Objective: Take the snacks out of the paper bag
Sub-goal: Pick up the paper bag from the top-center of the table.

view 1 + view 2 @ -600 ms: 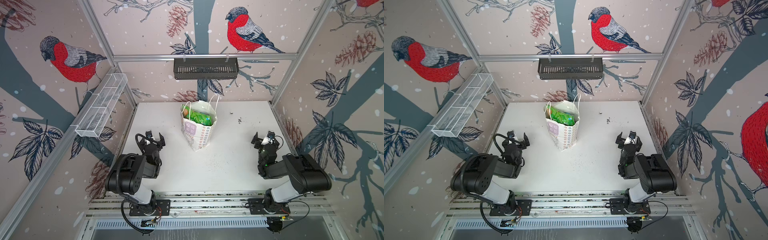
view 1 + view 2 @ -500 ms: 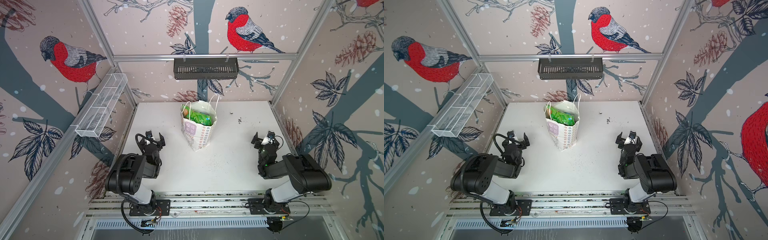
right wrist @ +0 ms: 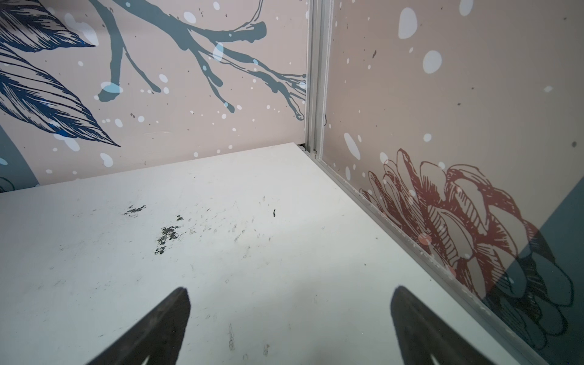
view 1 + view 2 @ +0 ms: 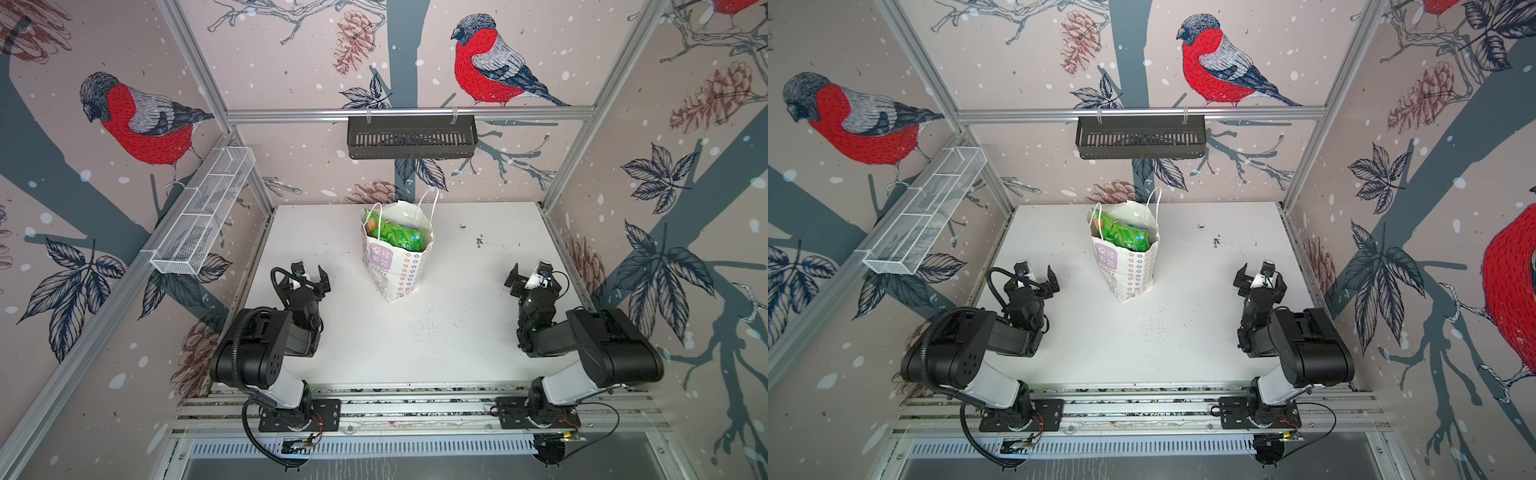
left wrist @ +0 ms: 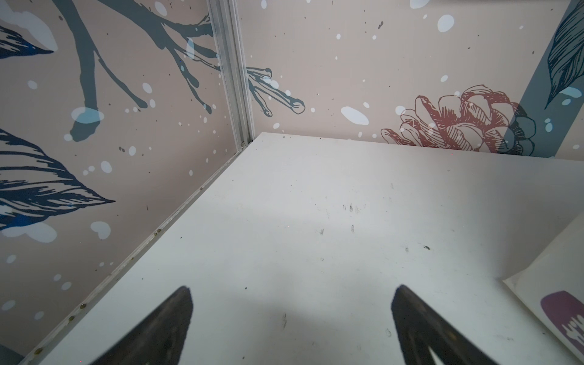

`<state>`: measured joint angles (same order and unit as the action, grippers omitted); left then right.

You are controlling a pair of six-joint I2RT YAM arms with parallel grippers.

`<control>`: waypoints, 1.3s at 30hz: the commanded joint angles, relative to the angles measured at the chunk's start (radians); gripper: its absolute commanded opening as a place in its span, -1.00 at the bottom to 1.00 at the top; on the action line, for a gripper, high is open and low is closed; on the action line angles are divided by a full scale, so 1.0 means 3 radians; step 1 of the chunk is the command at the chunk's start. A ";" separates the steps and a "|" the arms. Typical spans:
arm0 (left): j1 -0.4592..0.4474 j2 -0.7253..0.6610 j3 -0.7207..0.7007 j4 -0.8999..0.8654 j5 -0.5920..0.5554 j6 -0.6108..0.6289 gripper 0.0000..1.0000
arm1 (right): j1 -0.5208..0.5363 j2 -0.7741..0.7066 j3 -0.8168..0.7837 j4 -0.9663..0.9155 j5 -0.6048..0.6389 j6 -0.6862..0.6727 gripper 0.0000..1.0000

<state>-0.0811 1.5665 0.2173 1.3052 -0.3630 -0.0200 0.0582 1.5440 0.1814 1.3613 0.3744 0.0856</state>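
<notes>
**Currently the left arm sits nearer the bag**

Paper bag stands upright mid-surface, long axis vertical, mouth up. Green snacks fill the top, none out yet. In a top view, the left gripper is released and empty, with the bag mouth near at its 2 o'clock. Right gripper is also released and empty, with the bag well apart at 10 o'clock. Reach probably has to enter from above.

Bullfinch-patterned walls enclose a scuffed white table beneath a black wall basket.

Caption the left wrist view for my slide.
Open left end effector over the white table, a corner of the paper bag just in view.
</notes>
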 commanded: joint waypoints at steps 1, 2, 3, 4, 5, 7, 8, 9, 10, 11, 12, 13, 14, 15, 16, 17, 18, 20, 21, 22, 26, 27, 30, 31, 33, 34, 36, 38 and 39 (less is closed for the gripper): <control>0.0004 -0.0001 0.0010 0.0149 0.0013 0.0010 0.96 | -0.0005 -0.0016 0.0014 0.0008 -0.0077 0.0053 0.99; 0.0004 -0.0002 0.0012 0.0150 0.0018 0.0009 0.96 | -0.0005 -0.0013 0.0009 0.0005 -0.0082 0.0059 0.99; 0.0004 -0.0002 0.0015 0.0150 0.0016 0.0008 0.96 | -0.0005 -0.0014 0.0013 0.0007 -0.0086 0.0062 0.99; 0.0002 -0.0001 0.0016 0.0149 0.0018 0.0015 0.96 | -0.0007 -0.0014 0.0015 0.0003 -0.0085 0.0059 0.99; 0.0004 -0.0002 0.0013 0.0149 0.0018 0.0012 0.96 | -0.0005 -0.0013 0.0015 0.0003 -0.0087 0.0058 0.99; 0.0004 -0.0002 0.0013 0.0152 0.0018 0.0011 0.96 | -0.0007 -0.0013 0.0015 0.0003 -0.0088 0.0053 0.99; 0.0004 -0.0002 0.0012 0.0150 0.0017 0.0008 0.96 | -0.0006 -0.0013 0.0017 0.0003 -0.0085 0.0057 0.99; 0.0004 -0.0005 0.0013 0.0150 0.0019 0.0012 0.96 | -0.0005 -0.0013 0.0019 0.0003 -0.0082 0.0057 0.99; 0.0004 -0.0002 0.0012 0.0147 0.0019 0.0011 0.96 | -0.0005 -0.0010 0.0019 -0.0002 -0.0082 0.0057 0.99; 0.0007 -0.0006 0.0014 0.0149 0.0018 0.0010 0.96 | -0.0005 -0.0008 0.0024 -0.0007 -0.0082 0.0057 0.99; 0.0004 -0.0004 0.0012 0.0151 0.0018 0.0014 0.96 | -0.0005 -0.0004 0.0026 -0.0008 -0.0082 0.0056 0.99; 0.0002 -0.0002 0.0010 0.0152 0.0017 0.0015 0.96 | -0.0005 -0.0005 0.0029 -0.0014 -0.0084 0.0055 0.99; 0.0004 -0.0005 0.0015 0.0149 0.0019 0.0014 0.96 | -0.0005 -0.0008 0.0024 -0.0014 -0.0085 0.0057 0.99; 0.0004 -0.0001 0.0010 0.0150 0.0019 0.0011 0.96 | -0.0005 -0.0011 0.0024 -0.0008 -0.0083 0.0056 0.99; 0.0004 -0.0003 0.0009 0.0149 0.0018 0.0015 0.96 | -0.0005 -0.0012 0.0022 -0.0010 -0.0083 0.0056 0.99; 0.0004 -0.0006 0.0007 0.0156 0.0018 0.0014 0.96 | -0.0005 -0.0013 0.0019 -0.0007 -0.0082 0.0057 0.99; 0.0000 -0.0007 0.0004 0.0163 0.0012 0.0016 0.96 | -0.0005 -0.0021 0.0014 0.0003 -0.0085 0.0056 0.99; -0.0049 -0.0059 0.0000 0.0165 -0.0085 0.0052 0.96 | 0.0012 -0.0032 0.0008 0.0023 -0.0033 0.0038 0.99; -0.0096 -0.0143 0.0008 0.0080 -0.0172 0.0075 0.96 | 0.0050 -0.0112 0.0044 -0.0095 0.0073 0.0036 0.99; -0.0124 -0.0228 0.0035 -0.0043 -0.0248 0.0089 0.96 | 0.0071 -0.0211 0.0080 -0.0250 0.0116 0.0030 0.99; -0.0165 -0.0480 0.0138 -0.0466 -0.0304 0.0120 0.96 | 0.0190 -0.0512 0.0118 -0.0537 0.0153 -0.0130 0.99; -0.0201 -0.0528 0.0139 -0.0476 -0.0418 0.0153 0.96 | 0.0270 -0.0564 0.0124 -0.0561 0.0211 -0.0223 0.98; -0.0336 -0.0752 0.0142 -0.0597 -0.0638 0.0223 0.96 | 0.0545 -0.0754 0.0283 -0.0892 0.0477 -0.0352 0.99; -0.0373 -0.0864 0.0165 -0.0736 -0.0706 0.0161 0.96 | 0.0592 -0.0840 0.0367 -0.1116 0.0456 -0.0268 0.99; -0.0429 -0.1184 0.0292 -0.1250 -0.0700 -0.0053 0.96 | 0.0653 -0.1081 0.0657 -0.1772 0.0109 0.0013 0.99; -0.0456 -0.1320 0.0383 -0.1534 -0.0691 -0.0142 0.96 | 0.0680 -0.1157 0.0798 -0.2074 -0.0049 0.0130 0.99; -0.0496 -0.1547 0.0629 -0.2207 -0.0724 -0.0484 0.96 | 0.0725 -0.1264 0.1115 -0.2598 -0.0467 0.0395 0.99; -0.0532 -0.1676 0.0797 -0.2618 -0.0652 -0.0720 0.96 | 0.0745 -0.1286 0.1407 -0.2998 -0.0905 0.0580 0.99; -0.0559 -0.1720 0.0883 -0.2793 -0.0615 -0.0812 0.96 | 0.0749 -0.1260 0.1571 -0.3204 -0.1106 0.0678 0.98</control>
<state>-0.2371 1.0801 0.4362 0.7341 -0.5503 -0.1284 0.2775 1.1667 0.5709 0.6678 0.2604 0.1646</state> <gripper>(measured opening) 0.981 0.992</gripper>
